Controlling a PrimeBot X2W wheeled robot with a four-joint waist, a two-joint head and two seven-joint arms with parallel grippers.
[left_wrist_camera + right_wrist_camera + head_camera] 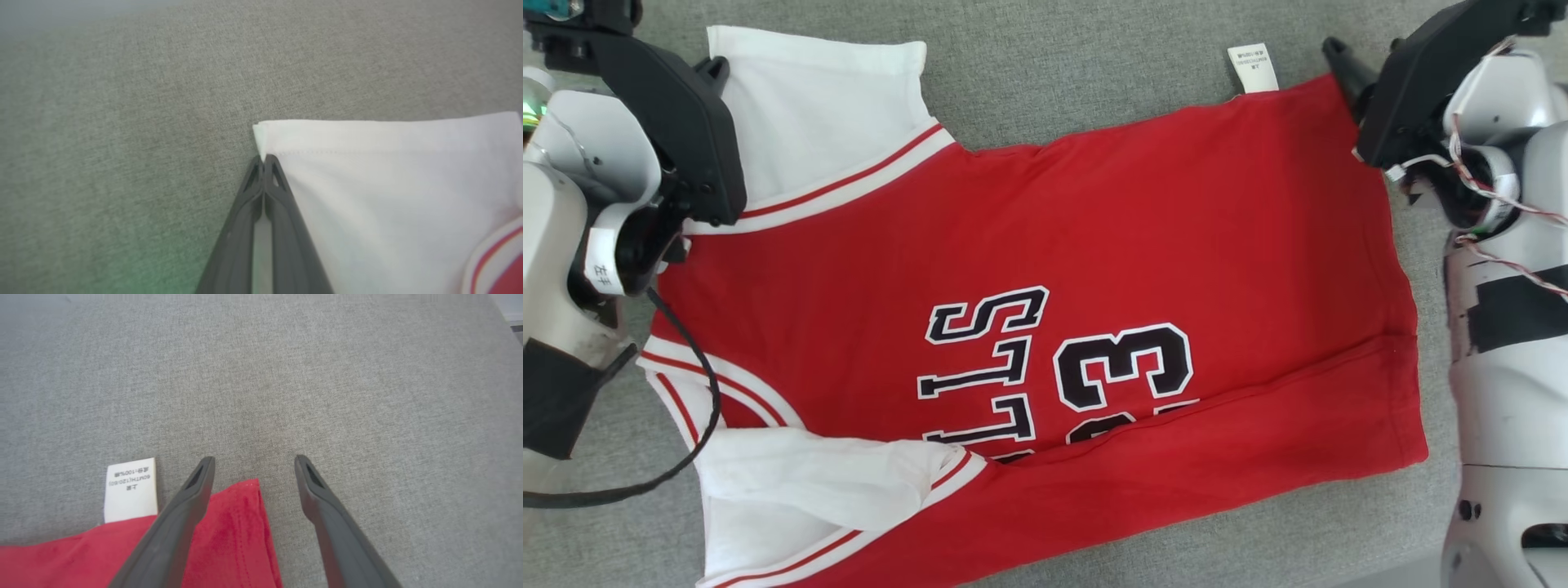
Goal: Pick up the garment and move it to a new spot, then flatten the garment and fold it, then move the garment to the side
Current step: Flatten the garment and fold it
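**Bench** [1111,73]: covered in grey woven cloth. In the right wrist view we note a pale strip [510,312] past its far corner, too small for us to name.

**Garment** [1111,237]: a red jersey with white sleeves and black lettering. It is spread across the middle of the bench with its near edge folded over. A white care label [130,490] sticks out at the hem.

**Left tool** [264,160]: pressed closed, with its tips touching the corner of a white sleeve [388,192]. We cannot tell whether any cloth is caught between them.

**Right tool** [253,461]: spread wide and holding nothing. One finger lies over the red hem corner and the other over bare bench.
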